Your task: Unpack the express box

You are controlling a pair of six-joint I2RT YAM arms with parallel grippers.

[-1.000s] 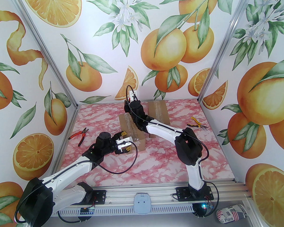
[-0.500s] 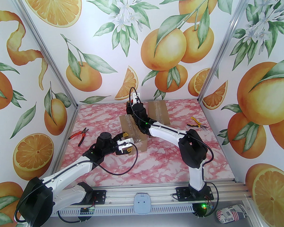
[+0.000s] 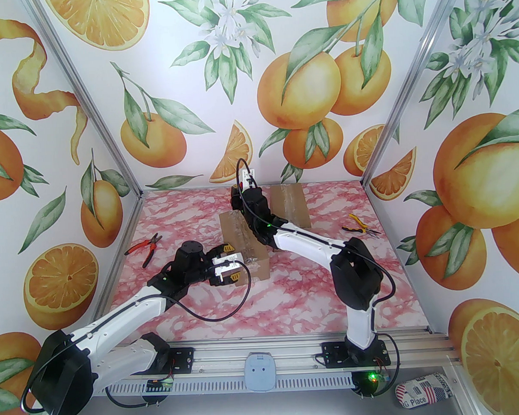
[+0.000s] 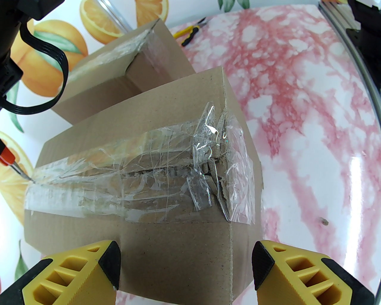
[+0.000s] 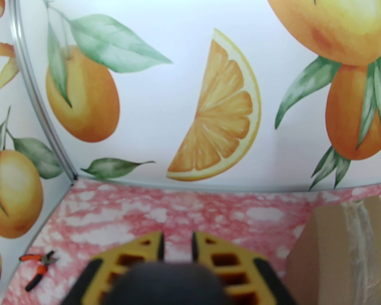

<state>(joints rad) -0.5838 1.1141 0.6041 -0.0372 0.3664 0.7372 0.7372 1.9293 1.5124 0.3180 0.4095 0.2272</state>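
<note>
Box (image 4: pixel 166 247) shifted right, pointed tool (image 4: pixel 9 159) touching tape (image 4: pixel 134 184)

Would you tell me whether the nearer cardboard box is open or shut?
Shut: the box has flat flaps under clear tape, torn along the seam.

The one readable text is "G Place", on a flag-print item (image 3: pixel 424 394) off the table, far nearer than the right pincer (image 5: pixel 177 239) and to its right. Wrist labels (image 3: pixel 228 259) are illegible.
</note>
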